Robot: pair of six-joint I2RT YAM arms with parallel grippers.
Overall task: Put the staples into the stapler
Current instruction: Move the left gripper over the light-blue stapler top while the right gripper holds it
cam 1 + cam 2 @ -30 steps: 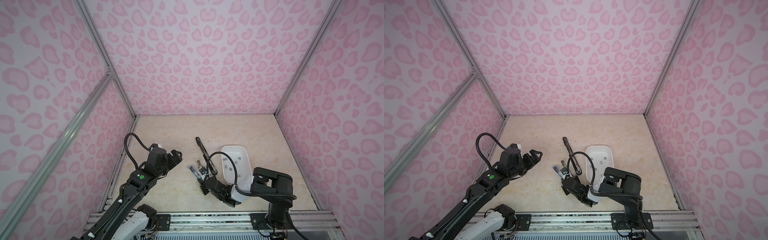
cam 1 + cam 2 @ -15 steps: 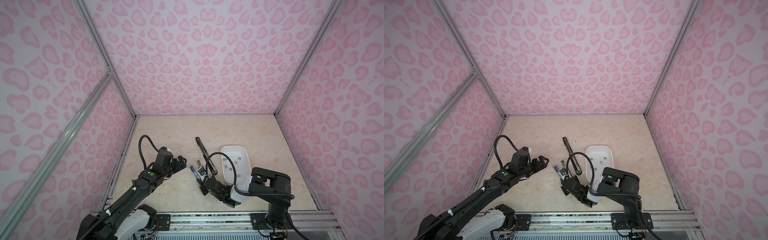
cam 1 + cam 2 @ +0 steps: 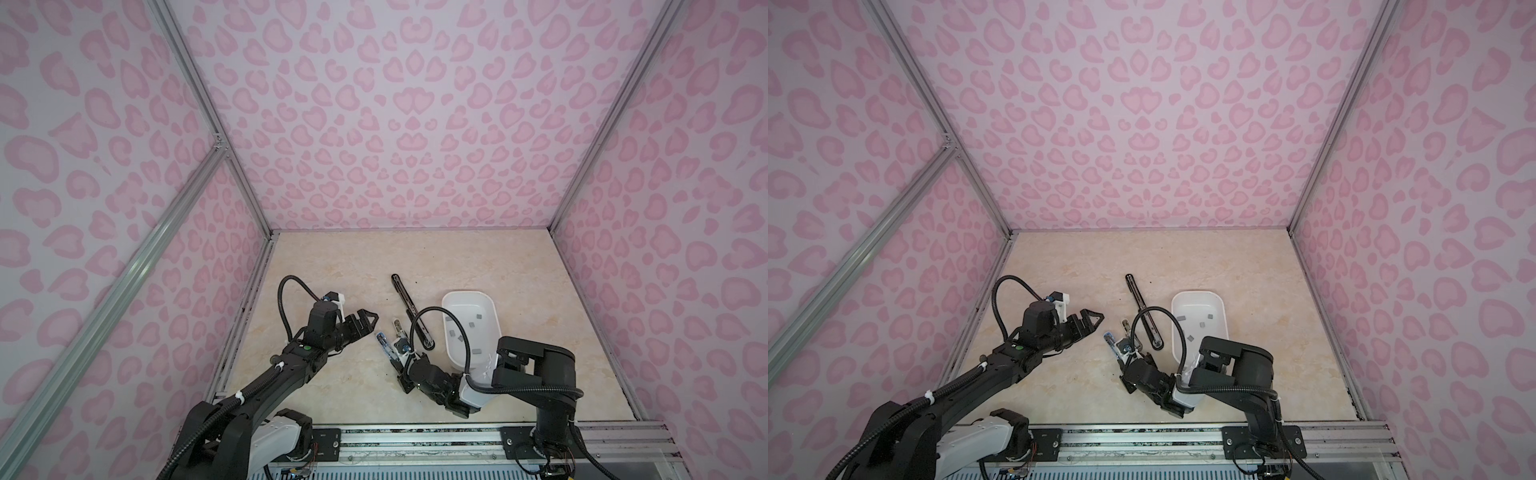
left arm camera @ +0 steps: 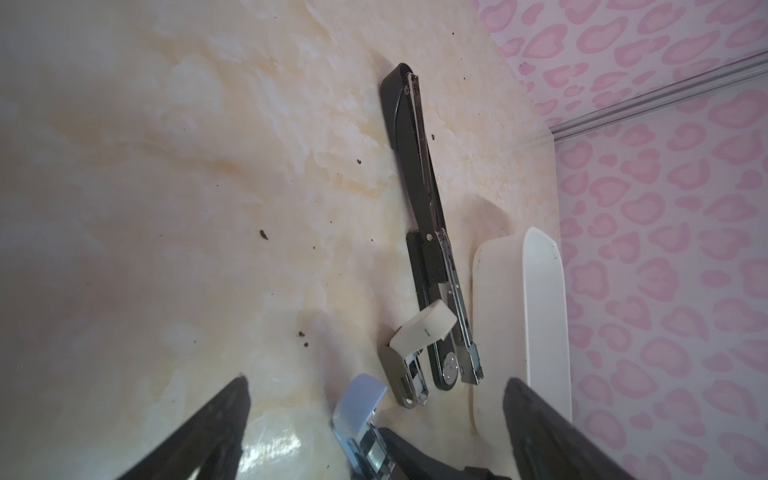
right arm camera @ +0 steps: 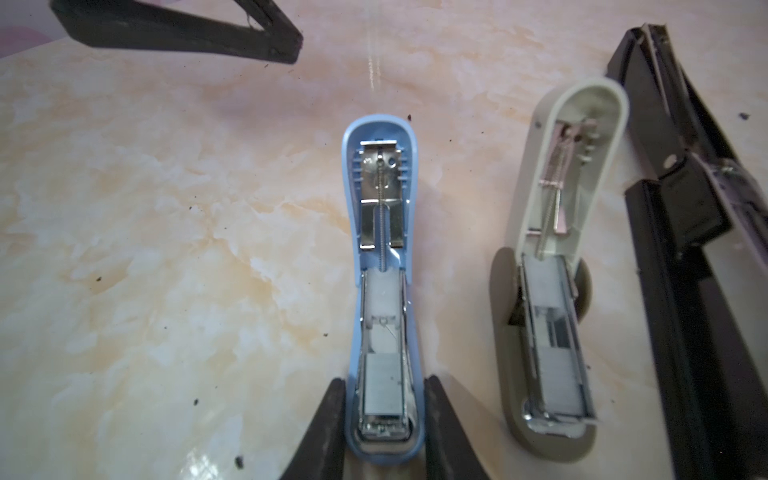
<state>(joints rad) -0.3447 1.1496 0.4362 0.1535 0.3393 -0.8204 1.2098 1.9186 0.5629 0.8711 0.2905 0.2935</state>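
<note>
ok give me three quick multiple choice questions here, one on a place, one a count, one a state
1. Where do the loose staples lie? A) in the white tray B) on the bare table C) against the back wall
2. How many staplers are on the table? A) two B) three C) four
3. The blue stapler is A) shut flat B) hinged open C) upside down
Answers: 1 A, grey blocks lie in it; 2 B, the blue one, a beige stapler, a black stapler; 3 B, its top is folded back, baring the channel.
</note>
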